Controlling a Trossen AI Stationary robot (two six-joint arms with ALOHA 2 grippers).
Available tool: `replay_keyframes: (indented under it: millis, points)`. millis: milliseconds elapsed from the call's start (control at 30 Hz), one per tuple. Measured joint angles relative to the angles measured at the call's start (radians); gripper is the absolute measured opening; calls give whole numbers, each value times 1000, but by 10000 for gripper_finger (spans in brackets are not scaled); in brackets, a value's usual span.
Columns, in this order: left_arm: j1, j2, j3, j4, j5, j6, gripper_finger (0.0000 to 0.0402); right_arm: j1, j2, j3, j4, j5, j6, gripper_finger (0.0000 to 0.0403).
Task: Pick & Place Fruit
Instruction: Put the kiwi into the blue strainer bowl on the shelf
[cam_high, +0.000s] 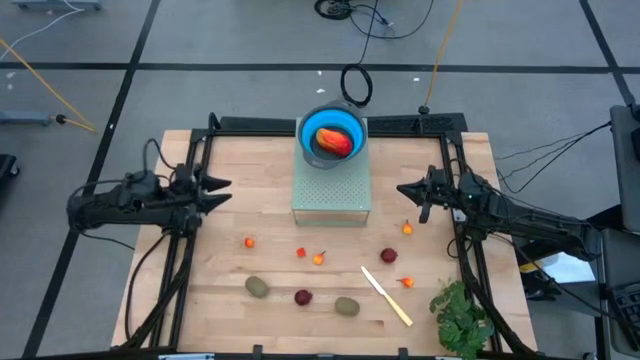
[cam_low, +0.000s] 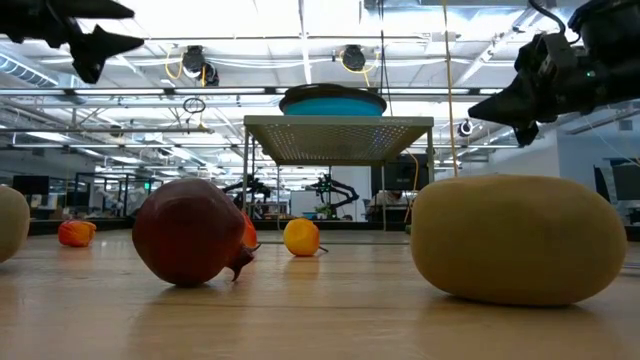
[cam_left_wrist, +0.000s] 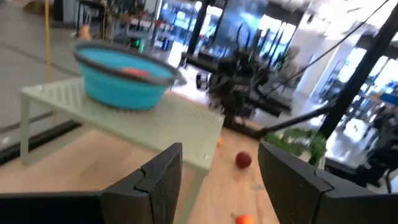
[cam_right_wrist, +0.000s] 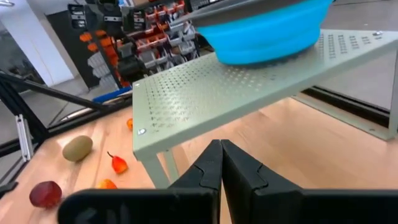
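Note:
A red-orange oval fruit (cam_high: 336, 144) lies inside the blue bowl (cam_high: 318, 126), which stands on a pale green perforated stand (cam_high: 332, 190). On the wood in front lie two brown-green kiwis (cam_high: 257, 287) (cam_high: 347, 306), two dark red balls (cam_high: 303, 296) (cam_high: 388, 256) and several tiny orange bits (cam_high: 249, 242). My left gripper (cam_high: 222, 188) hovers open left of the stand, pointing at it; the left wrist view shows its gap (cam_left_wrist: 217, 152). My right gripper (cam_high: 402, 189) hovers shut right of the stand, its fingertips (cam_right_wrist: 221, 144) meeting.
A long cream knife (cam_high: 387, 296) lies slanted near the front right, with a green leafy bunch (cam_high: 460, 315) beside it at the table's near right corner. A dark frame (cam_high: 440, 125) runs around the table's far edge. Bare wood lies between each gripper and the fruit.

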Motion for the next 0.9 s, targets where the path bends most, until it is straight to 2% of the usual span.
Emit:
replay_keyframes:
  millis: [200,633,900]
  points:
    - [0,126,0,2,12,-60,212,0,0,0,-7,1,-11,0]
    - [0,349,0,2,177,-234,211,0,0,0,-37,1,-11,0]
    - [-20,439,0,1,188,-328,211,0,0,0,-38,1,-11,0]
